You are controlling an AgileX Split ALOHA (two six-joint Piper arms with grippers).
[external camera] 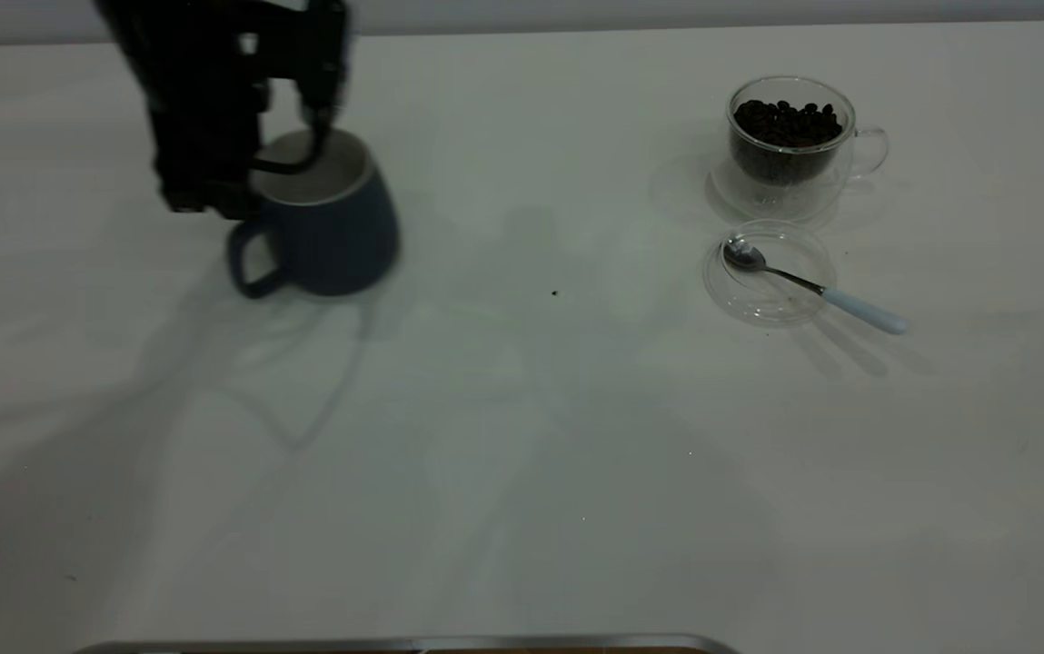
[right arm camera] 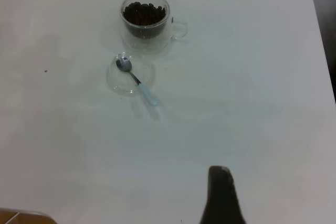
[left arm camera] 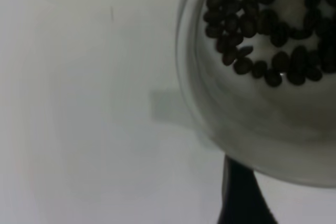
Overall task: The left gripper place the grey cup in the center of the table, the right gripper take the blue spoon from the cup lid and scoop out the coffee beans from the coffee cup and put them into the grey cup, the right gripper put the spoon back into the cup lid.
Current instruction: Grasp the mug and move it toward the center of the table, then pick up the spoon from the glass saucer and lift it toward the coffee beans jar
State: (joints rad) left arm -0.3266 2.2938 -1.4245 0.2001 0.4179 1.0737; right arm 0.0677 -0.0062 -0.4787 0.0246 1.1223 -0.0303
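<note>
Gripping the rim of the grey cup (external camera: 326, 222), the left gripper (external camera: 308, 136) seems clamped on it, one finger inside, near the table's (external camera: 522, 454) far left corner. The blue spoon (external camera: 812, 286) lies in the cup lid (external camera: 769, 272) (handle overhanging) beside the coffee cup (external camera: 790, 145) of coffee beans (external camera: 788, 123) near the far right corner. Only one fingertip of the right gripper (right arm camera: 220, 195) shows, so whether it is open is unclear, but it is empty.
</note>
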